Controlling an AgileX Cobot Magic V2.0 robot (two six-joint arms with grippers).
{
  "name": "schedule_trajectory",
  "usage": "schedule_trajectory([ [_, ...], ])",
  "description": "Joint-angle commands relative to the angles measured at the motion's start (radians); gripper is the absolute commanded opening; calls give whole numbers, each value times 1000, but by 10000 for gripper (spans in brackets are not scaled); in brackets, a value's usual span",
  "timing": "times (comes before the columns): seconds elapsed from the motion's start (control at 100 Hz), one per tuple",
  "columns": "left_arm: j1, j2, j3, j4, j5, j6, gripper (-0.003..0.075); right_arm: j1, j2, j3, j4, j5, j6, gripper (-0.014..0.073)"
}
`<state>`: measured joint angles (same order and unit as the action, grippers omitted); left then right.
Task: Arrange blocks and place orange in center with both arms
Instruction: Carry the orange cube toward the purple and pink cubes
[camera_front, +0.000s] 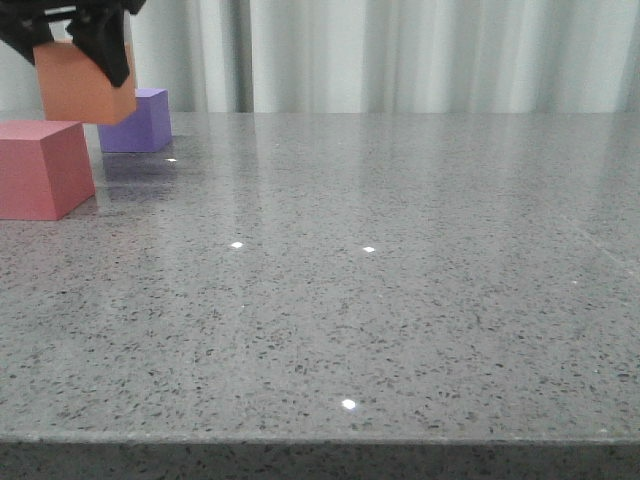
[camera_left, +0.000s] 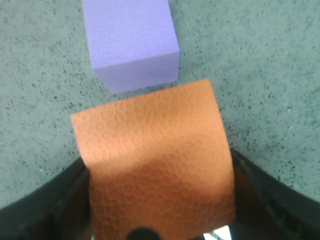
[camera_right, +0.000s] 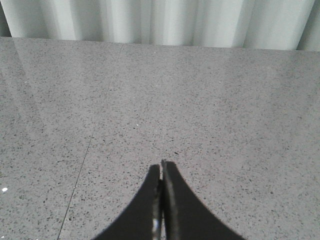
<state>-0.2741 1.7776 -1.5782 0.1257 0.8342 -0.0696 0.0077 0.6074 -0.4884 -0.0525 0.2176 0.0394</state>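
Near foreground: we are looking across a bare stretch of the grey speckled table (camera_front: 400, 320), glossy, with small light glints.
Orange cube (camera_front: 84, 85): we are holding it clear of the table at far left, above the gap between its two neighbours.
Left gripper (camera_front: 75, 40): its fingers are clamping the orange cube on two opposite side faces; the wrist view is showing black fingers (camera_left: 55, 200) pressed to either flank.
Handling, as we are judging it: the pebbled matte skin is suggesting foam, so light, slightly yielding, not slippery, not fragile; flat opposite faces near mid-height are offering the best hold.
Pinkish-red cube (camera_front: 42, 167): sitting on the table at the left edge, nearer the camera.
Purple cube (camera_front: 138, 120): sitting farther back, just beyond the held cube.
Obstruction: we are reading the slot between these two as narrow; a tilted descent could be nudging either one.
Right gripper (camera_right: 161, 200): fingers pressed together on nothing, hovering over bare table, well apart from the blocks.
Backdrop: pale curtain (camera_front: 400, 50) hanging behind.
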Motion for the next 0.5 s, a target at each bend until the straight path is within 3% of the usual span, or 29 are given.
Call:
schedule_trajectory([
  [0.0, 3, -55, 7, -5, -94, -1, 295, -6, -3, -26, -9, -79, -9, -88],
  [0.49, 4, 18, 41, -5, -154, -1, 304, -6, -3, -26, -9, -77, -9, -88],
])
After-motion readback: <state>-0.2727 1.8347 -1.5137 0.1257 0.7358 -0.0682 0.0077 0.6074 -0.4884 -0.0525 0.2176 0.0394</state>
